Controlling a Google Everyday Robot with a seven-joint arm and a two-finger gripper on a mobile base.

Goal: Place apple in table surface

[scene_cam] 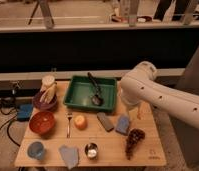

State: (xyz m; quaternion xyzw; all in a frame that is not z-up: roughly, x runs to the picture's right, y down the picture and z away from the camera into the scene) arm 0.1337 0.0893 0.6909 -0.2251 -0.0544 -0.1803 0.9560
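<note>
**Apple on tabletop, gripper held over the right side**

The white arm's gripper (130, 106) is seen well above the right part of the light tan wooden table surface (112, 147), just beside the right rim of the green rectangular tray (83, 107) and above a small blue-grey pad (123, 124). It is open, though largely masked by the arm; nothing is seen held in it.

A grey rectangular block (105, 121) is laid just left of the pad, and a dark grape bunch (134, 140) lies nearer the front right corner. The small round orange-yellow apple (80, 121) is found resting on the table surface, left of the grey block and well apart from the gripper. A fork (69, 122) is placed just beside it, with a reddish-brown bowl (42, 121) further left.
</note>
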